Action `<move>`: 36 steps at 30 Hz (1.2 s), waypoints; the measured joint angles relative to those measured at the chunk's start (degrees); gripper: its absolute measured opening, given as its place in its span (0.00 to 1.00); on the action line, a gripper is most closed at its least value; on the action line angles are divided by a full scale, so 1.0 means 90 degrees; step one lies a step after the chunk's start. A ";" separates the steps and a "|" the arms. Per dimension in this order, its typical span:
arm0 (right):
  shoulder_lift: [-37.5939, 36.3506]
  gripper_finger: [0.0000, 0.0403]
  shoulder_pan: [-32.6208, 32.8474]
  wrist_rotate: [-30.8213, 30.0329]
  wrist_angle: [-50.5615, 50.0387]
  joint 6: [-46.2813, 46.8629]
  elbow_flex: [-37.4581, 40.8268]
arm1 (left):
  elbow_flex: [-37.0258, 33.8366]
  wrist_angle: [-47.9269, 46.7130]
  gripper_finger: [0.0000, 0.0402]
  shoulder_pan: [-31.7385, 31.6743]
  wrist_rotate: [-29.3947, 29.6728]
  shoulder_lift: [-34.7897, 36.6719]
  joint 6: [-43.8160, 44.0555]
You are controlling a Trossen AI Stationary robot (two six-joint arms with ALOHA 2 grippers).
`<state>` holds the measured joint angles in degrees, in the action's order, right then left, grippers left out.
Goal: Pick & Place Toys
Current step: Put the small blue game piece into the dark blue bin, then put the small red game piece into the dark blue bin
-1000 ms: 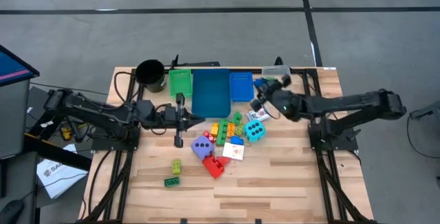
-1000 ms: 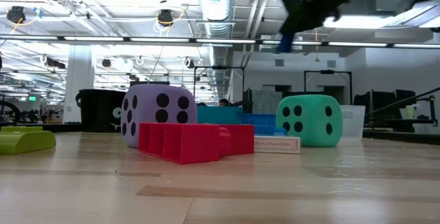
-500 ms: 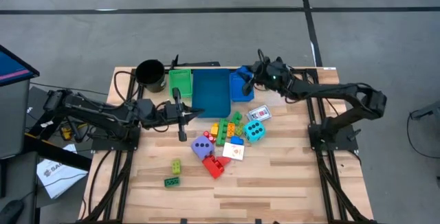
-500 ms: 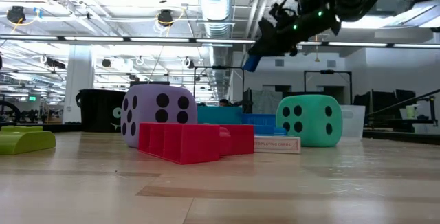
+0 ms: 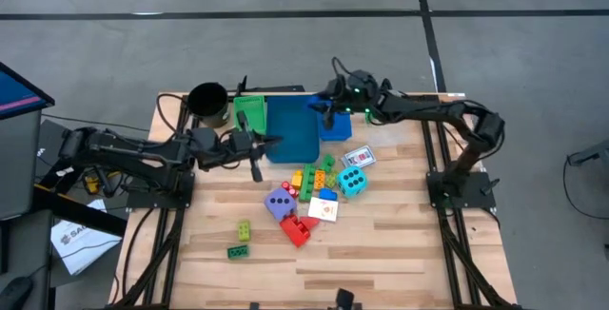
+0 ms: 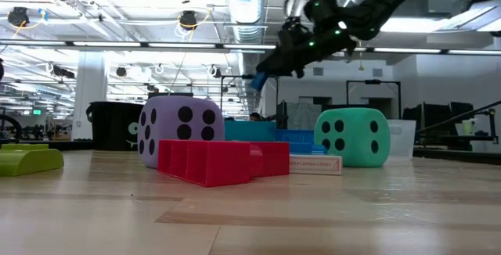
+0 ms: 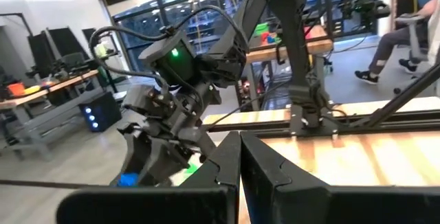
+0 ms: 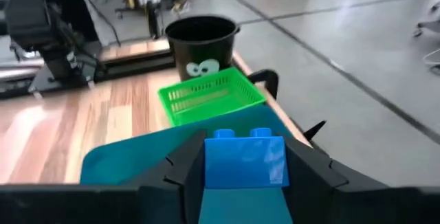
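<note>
My right gripper (image 5: 320, 113) hangs over the large blue tray (image 5: 290, 131) at the far edge, shut on a blue brick (image 8: 244, 161). The brick also shows in the low view (image 6: 257, 81). My left gripper (image 5: 272, 142) is shut on nothing and points level over that tray's left rim. The other toys lie mid-table: a purple dice (image 5: 279, 203), a teal dice (image 5: 351, 182), a red brick (image 5: 297, 230), mixed bricks (image 5: 309, 179), white cards (image 5: 324, 210), and two green bricks (image 5: 241, 240) nearer the front left. My right gripper pinches the blue brick between its two fingers, one on each of two opposite sides (image 8: 209, 163). The fingers come nearly level from the table's right, tipped slightly down. The brick is lifted clear above the blue tray, its two studs (image 8: 237, 134) facing away from the wrist.
A green tray (image 5: 249, 113) and a black cup (image 5: 208, 104) stand left of the large blue tray. A small blue basket (image 5: 336, 125) stands on its right. A card box (image 5: 358, 158) lies by the teal dice. The table's near half is mostly bare wood (image 5: 381, 253).
My right gripper has swung along the far edge toward the table's left and slightly down, carrying the blue brick from beside the small blue basket to above the large blue tray. My left gripper has shifted a little toward the far edge, staying shut.
</note>
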<state>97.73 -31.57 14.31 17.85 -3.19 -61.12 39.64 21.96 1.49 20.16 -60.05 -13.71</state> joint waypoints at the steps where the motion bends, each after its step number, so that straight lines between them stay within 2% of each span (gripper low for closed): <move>1: 0.0123 0.38 0.0005 -0.0003 -0.0179 -0.0025 -0.0153 | 0.0000 -0.0016 0.00 -0.0043 0.0000 0.0000 0.0001; 5: 0.0543 0.38 0.0020 -0.0015 -0.0722 -0.0045 -0.0614 | 0.0000 -0.0017 0.00 -0.0115 0.0000 0.0000 0.0038; 9: 0.0760 0.37 0.0047 -0.0022 -0.0718 -0.0079 -0.0703 | 0.0000 -0.0030 0.00 -0.0115 -0.0002 0.0000 0.0058; 16: 0.0830 0.48 0.0088 -0.0032 -0.0664 -0.0048 -0.0703 | 0.0000 -0.0064 0.00 -0.0113 -0.0002 0.0000 0.0070; 20: 0.0830 0.50 0.0121 -0.0050 -0.0680 -0.0043 -0.0703 | 0.0000 -0.0064 0.00 -0.0113 -0.0002 0.0000 0.0070; 29: 0.0765 0.45 0.0192 -0.0122 -0.0751 -0.0033 -0.0703 | 0.0000 -0.0063 0.00 -0.0113 -0.0002 0.0000 0.0057; 33: 0.0587 0.41 0.0225 -0.0420 -0.1081 -0.0082 -0.0689 | 0.0000 -0.0061 0.00 -0.0113 -0.0002 0.0000 0.0057; 36: 0.0358 0.38 0.0352 -0.1008 -0.1489 -0.0311 -0.0704 | 0.0000 -0.0062 0.00 -0.0113 -0.0002 0.0000 0.0053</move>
<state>100.96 -28.41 5.24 4.45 -5.98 -67.45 39.64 21.40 0.47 20.14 -60.05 -13.23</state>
